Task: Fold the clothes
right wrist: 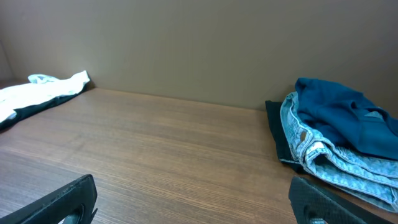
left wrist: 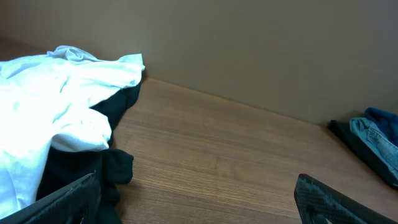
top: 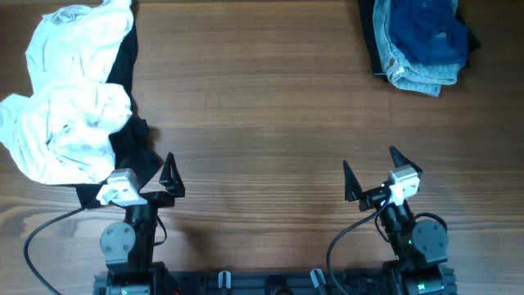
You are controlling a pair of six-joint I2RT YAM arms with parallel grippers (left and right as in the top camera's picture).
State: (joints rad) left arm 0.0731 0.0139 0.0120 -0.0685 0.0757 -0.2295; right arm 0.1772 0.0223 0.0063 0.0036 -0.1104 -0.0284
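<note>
A heap of unfolded clothes lies at the table's left: crumpled white garments [top: 70, 106] on top of a black garment [top: 127, 147]. They also show in the left wrist view, the white garments [left wrist: 50, 106] and the black garment [left wrist: 93, 168]. A folded stack sits at the back right: a dark blue garment [top: 426, 29] on light denim [top: 417, 74], seen too in the right wrist view [right wrist: 336, 124]. My left gripper [top: 155, 182] is open and empty beside the black garment's edge. My right gripper [top: 375, 174] is open and empty above bare wood.
The wooden table [top: 262, 123] stretches between the two piles. A plain brown wall [right wrist: 186, 43] rises behind its far edge. Both arm bases and cables stand at the near edge.
</note>
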